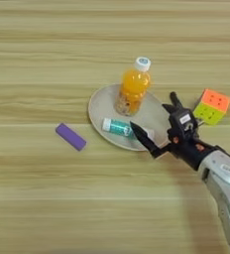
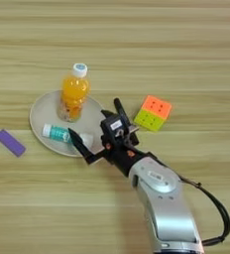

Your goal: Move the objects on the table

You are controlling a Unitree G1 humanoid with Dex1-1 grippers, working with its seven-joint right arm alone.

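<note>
the end effector (image 2: 98, 130), two black fingers on a silver forearm (image 2: 161, 198), comes in from the lower right with its fingers spread wide apart and nothing between them: one finger points up over the right rim of the plate, the other reaches low and left across the plate's near edge, its tip just beside the tube. the round beige plate (image 1: 99, 106) holds two of the objects. the orange drink bottle with a white cap (image 1: 133, 87) stands upright on its far part; its label is too small to read. the white-and-teal tube (image 1: 118, 127) lies flat on the near part, cap end pointing left, any writing unreadable. the multicoloured puzzle cube (image 1: 212, 106), showing orange and yellow-green faces, sits on the tabletop (image 1: 47, 49) to the right of the plate, just beyond the upper finger and apart from it. a small purple rectangular block (image 1: 71, 136) lies left of the plate, clear of its rim. the light-brown tabletop with horizontal wood-grain stripes has wide open room far, left and near.
</note>
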